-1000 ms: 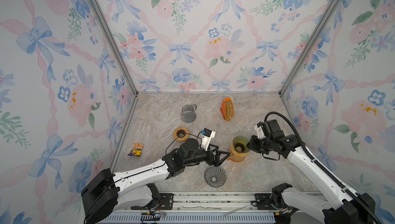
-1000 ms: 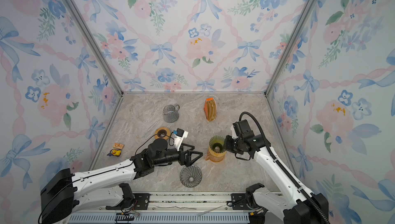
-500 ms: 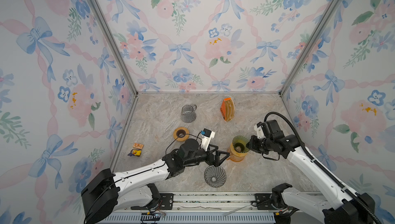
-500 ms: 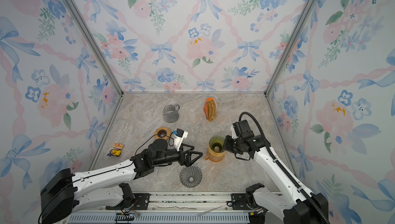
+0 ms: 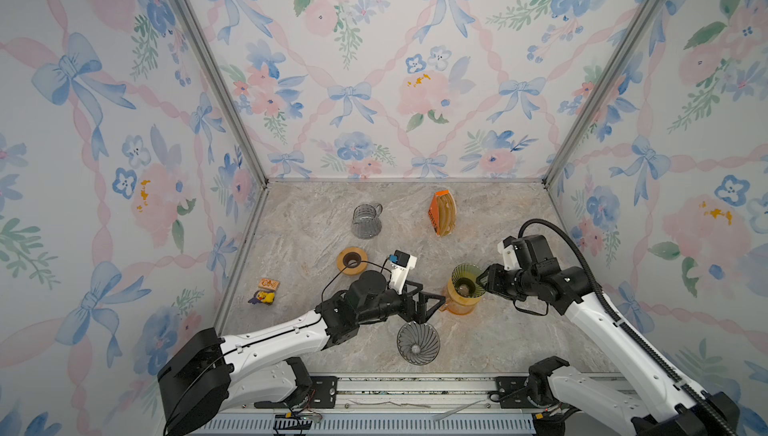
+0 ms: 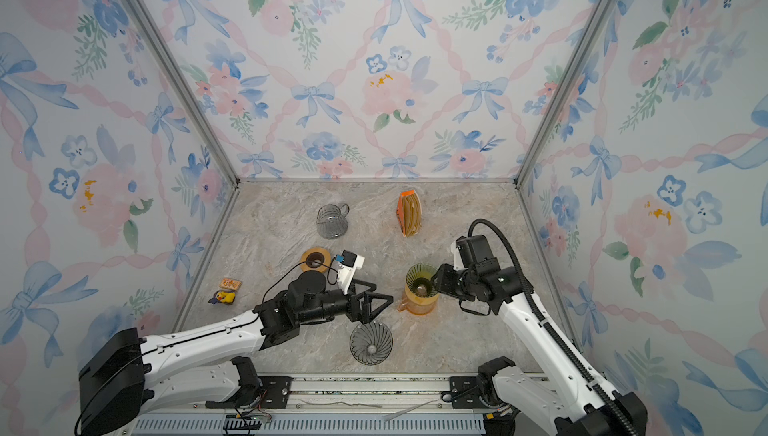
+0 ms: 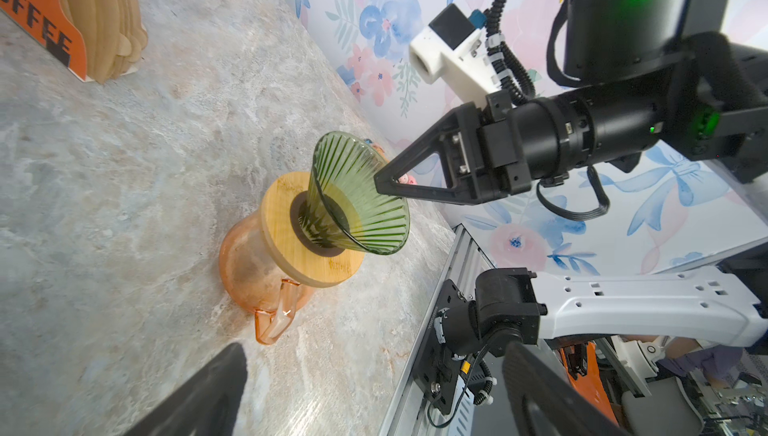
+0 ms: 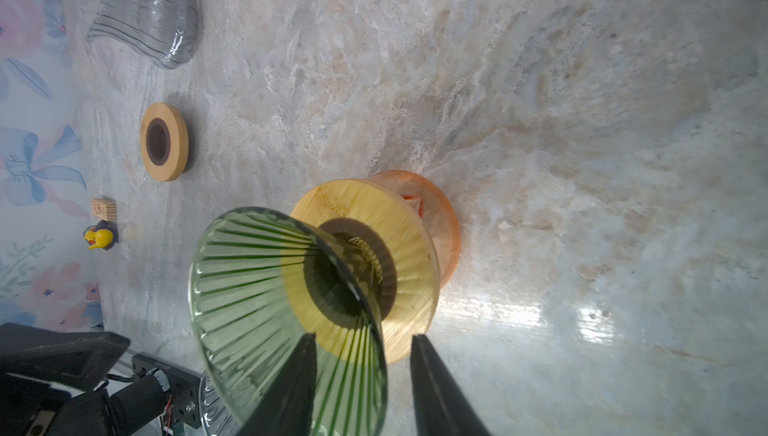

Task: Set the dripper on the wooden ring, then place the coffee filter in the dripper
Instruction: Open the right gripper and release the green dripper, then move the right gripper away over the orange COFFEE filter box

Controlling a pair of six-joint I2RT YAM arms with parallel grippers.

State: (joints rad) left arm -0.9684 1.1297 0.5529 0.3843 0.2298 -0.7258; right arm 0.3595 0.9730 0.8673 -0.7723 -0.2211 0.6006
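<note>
Near the front right of the marble table (image 5: 503, 209), the green dripper (image 5: 464, 275) stood upright in a wooden collar (image 7: 286, 221) on top of an orange jug (image 5: 459, 306). At the side of the dripper facing the right wall, the right gripper (image 5: 481, 278) reached level with the rim; in the right wrist view its jaws stood apart, one finger (image 8: 295, 375) showing through the green glass and the other outside the rim, with a gap between that finger and the glass, so nothing was pinched. No paper showed inside the dripper. Toward the back wall, the coffee filters (image 5: 446, 213) stood on edge as a brown stack in an orange holder (image 5: 433, 216), well apart from both arms. Left of the jug, the left gripper (image 5: 432, 292) hung with its jaws spread wide and empty, just beside a clear ribbed cone (image 5: 417, 342). Farther left lay a wooden ring (image 5: 351, 261), a clear glass jug (image 5: 365, 221), a toy duck (image 5: 264, 297) and a small wooden block (image 5: 269, 284).
</note>
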